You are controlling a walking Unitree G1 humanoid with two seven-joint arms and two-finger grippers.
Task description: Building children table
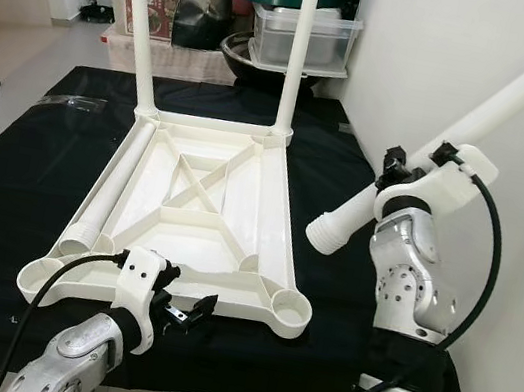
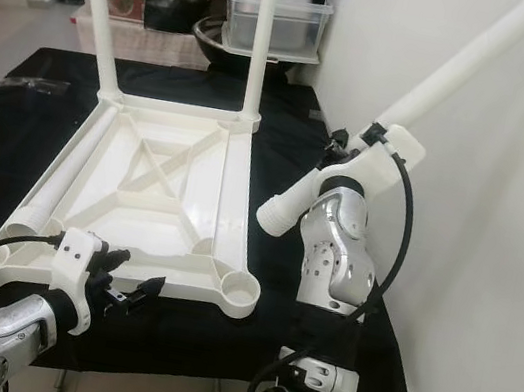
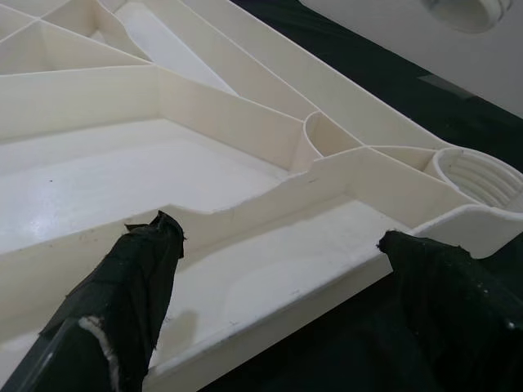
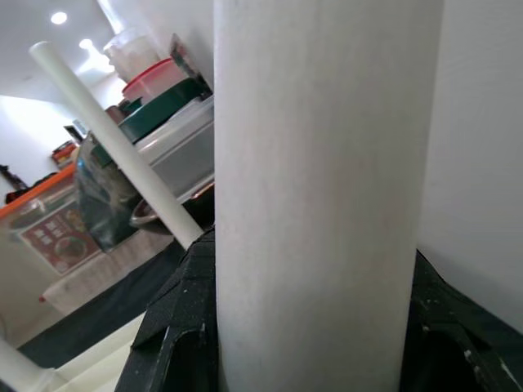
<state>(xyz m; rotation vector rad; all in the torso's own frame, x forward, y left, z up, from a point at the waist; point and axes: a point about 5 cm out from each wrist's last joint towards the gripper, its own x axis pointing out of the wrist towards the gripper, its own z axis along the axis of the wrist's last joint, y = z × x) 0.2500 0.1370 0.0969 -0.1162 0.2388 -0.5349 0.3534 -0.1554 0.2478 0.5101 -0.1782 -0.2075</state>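
At the lower left of the head view, your left tool [image 1: 189, 311] hangs spread wide and empty at the near edge of the upturned tabletop [image 1: 199, 205] on the black-covered worktop [image 1: 24, 164]. The empty corner socket [image 1: 289, 311] sits just right of it. At centre right, your right tool [image 1: 400, 172] clamps the loose leg [image 1: 479, 118], whose long axis slants down-left, threaded end toward that socket. Two legs [image 1: 296, 50] stand at the far corners.
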